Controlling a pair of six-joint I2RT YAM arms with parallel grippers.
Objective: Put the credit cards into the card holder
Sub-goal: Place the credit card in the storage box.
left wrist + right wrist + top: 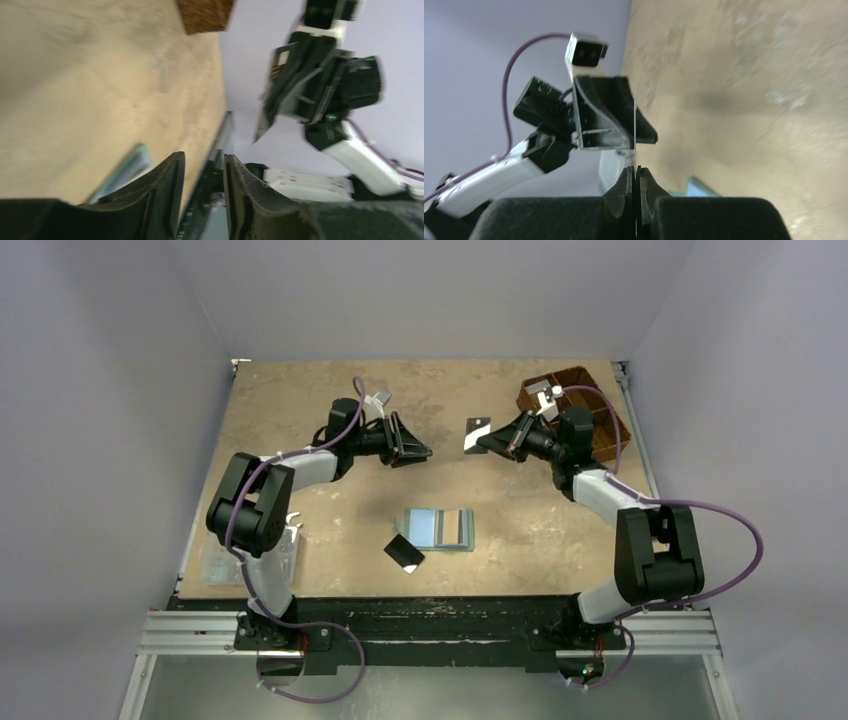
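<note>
The right gripper, closed tight, pinches one card above the desk. The left gripper, partly open, holds nothing. We should align the card's edge with a pocket of the open holder, which lies beside the second card.

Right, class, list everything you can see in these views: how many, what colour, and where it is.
card holder: one, blue-green with a grey part, lying open on the table, near centre
card on the table: one, black with a white end, flat by the holder's near-left corner
held card: one, white and dark, in the air above mid-table
basket: one, brown, far right corner
clear plastic box: one, near left edge, partly under the left arm
table: one, tan
left claw: black, open, empty
right claw: black, shut on the held card
</note>
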